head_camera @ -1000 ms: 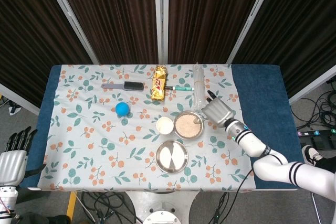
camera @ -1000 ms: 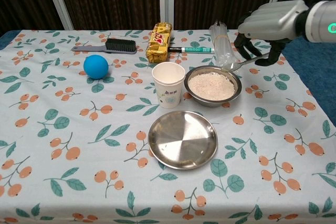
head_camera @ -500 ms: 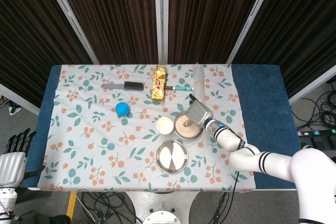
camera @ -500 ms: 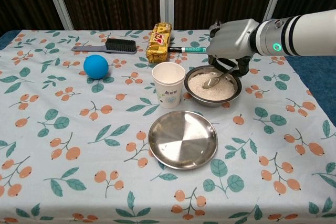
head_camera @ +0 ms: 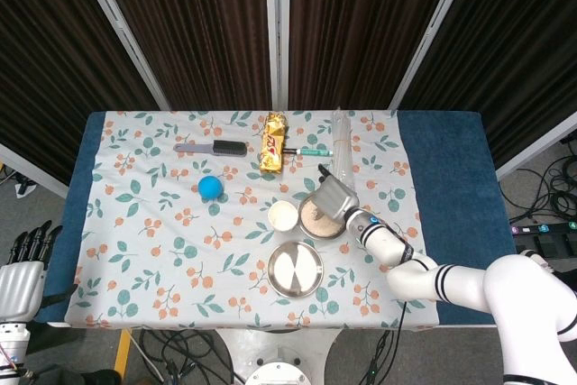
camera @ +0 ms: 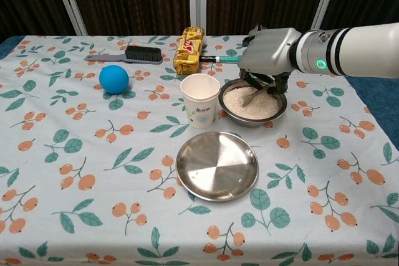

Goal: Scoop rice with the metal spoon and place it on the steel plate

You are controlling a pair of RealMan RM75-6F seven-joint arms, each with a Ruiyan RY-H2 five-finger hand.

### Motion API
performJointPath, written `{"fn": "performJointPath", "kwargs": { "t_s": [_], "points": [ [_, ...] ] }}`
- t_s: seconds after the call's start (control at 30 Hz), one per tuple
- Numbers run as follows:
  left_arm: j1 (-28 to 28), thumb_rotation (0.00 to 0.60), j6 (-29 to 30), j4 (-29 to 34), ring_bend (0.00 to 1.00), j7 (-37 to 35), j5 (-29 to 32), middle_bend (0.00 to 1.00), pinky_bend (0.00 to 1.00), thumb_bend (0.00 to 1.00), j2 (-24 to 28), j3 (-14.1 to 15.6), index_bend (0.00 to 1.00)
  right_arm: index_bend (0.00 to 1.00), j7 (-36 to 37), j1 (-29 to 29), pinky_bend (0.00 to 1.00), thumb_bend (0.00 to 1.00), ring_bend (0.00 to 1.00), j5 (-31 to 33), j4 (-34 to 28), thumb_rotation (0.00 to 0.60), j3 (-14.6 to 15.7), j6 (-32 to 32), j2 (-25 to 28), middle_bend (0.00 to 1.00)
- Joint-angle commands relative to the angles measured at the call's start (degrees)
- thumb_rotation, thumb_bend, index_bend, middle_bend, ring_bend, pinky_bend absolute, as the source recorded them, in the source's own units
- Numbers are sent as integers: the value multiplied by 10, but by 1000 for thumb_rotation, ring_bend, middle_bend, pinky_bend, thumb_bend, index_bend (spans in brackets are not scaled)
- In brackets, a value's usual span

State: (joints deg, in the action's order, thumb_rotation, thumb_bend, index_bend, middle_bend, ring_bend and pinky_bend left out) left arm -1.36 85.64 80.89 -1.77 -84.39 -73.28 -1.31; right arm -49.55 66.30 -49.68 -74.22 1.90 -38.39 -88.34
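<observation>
- Scooping is the step in hand: the right hand (camera: 268,54) hangs over the bowl of rice (camera: 252,102), its fingers closed around the handle of the metal spoon (camera: 254,96), whose bowl end is down in the rice just below the hand.
- Left hand (head_camera: 20,275) sits far off past the tabletop's edge, fingers spread, holding nothing; it has no part in this step as I judge it.
- Rice fills the bowl fairly evenly, so a shallow sweep through the heap should load the spoon better than a straight downward dig; how much rice already lies on the spoon cannot be made out.
- Spoon should be levelled before it is lifted, since a handle that rolls in the fingers would spill grains back or onto the tablecloth (camera: 75,154).
- Steel plate (camera: 217,165) lies nearer the robot than the hand and a little to its left, just beside the rice bowl and bare of rice, so the carry is short; a slow, flat path seems best.
- Paper cup (camera: 200,100) stands upright just left of the bowl, close to the hand's fingertip side; swinging wide to that side could knock it over, so I would lift clear of the bowl rim first, then draw back toward the plate.
- Clear bottle (head_camera: 340,146) lies beyond the hand and looks out of the path.
</observation>
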Motion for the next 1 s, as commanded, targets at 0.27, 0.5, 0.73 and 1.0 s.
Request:
{"fn": "performJointPath", "kwargs": {
  "t_s": [0.27, 0.5, 0.73, 1.0],
  "points": [
    [-2, 600, 4, 13, 25, 14, 0, 44, 31, 31, 7, -4, 76, 580, 73, -43, 0, 327, 237, -65, -37, 600, -1, -49, 54, 582],
    [-4, 600, 5, 22, 25, 22, -1, 44, 31, 30, 12, -6, 76, 579, 103, -67, 0, 327, 237, -110, -86, 600, -7, -89, 100, 582],
    [-6, 600, 1, 24, 25, 21, 2, 44, 31, 30, 14, -8, 76, 579, 117, -65, 0, 327, 243, -130, -121, 600, -33, -98, 112, 582],
    [-5, 600, 3, 22, 26, 17, 4, 44, 31, 31, 13, -8, 76, 580, 86, -21, 0, 327, 243, -122, -104, 600, -58, -56, 72, 582]
  ]
}}
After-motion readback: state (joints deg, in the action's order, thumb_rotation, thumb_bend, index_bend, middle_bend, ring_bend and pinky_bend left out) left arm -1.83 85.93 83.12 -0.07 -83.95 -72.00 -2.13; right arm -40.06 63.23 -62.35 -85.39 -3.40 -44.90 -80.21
